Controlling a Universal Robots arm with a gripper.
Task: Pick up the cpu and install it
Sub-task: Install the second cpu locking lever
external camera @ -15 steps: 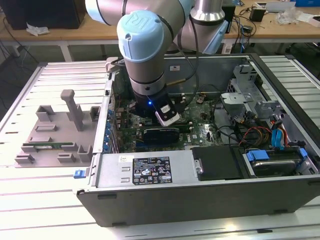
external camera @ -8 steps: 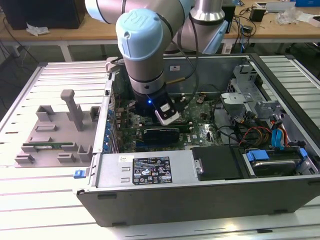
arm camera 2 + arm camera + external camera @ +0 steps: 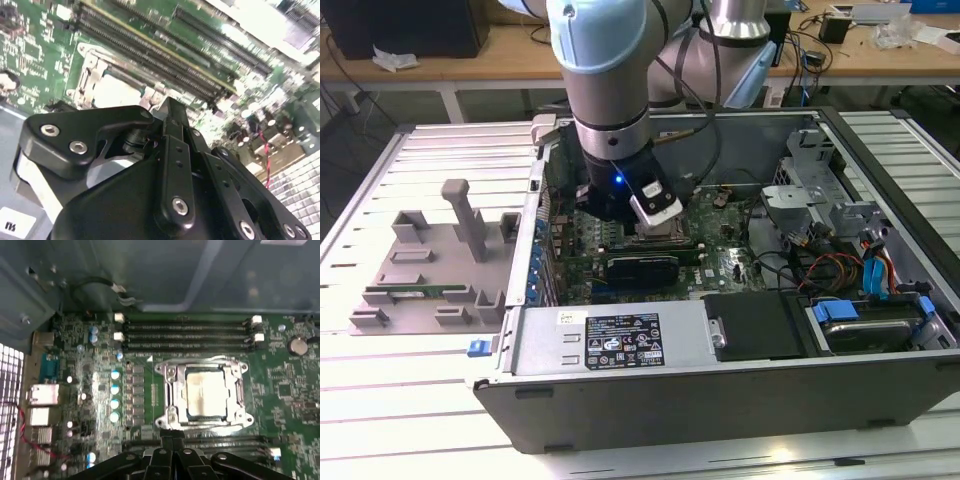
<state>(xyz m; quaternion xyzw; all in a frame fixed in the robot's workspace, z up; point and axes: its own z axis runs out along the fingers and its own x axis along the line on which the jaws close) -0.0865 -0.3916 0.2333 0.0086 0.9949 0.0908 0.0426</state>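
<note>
One arm: in the exterior view, the arm (image 3: 610,100) reaches down into the open case (image 3: 720,380), its wrist low over the motherboard (image 3: 720,235).
Exterior surroundings: a grey fixture (image 3: 430,265) lies on the slatted table (image 3: 380,400) at the exterior view's left, beside the case.
First wrist view, cpu: the cpu (image 3: 206,391) sits flat inside the socket frame (image 3: 202,392), its silver top showing.
First wrist view, gripper: the gripper (image 3: 172,447) is close to the socket's edge, apart from the cpu; its fingers (image 3: 167,444) look pressed together with nothing between them.
First wrist view, board: empty memory slots (image 3: 187,335) run along the far side of the socket.
Second wrist view: the black gripper (image 3: 170,107) points at the board beside the pale cpu (image 3: 116,91) in its socket.
</note>
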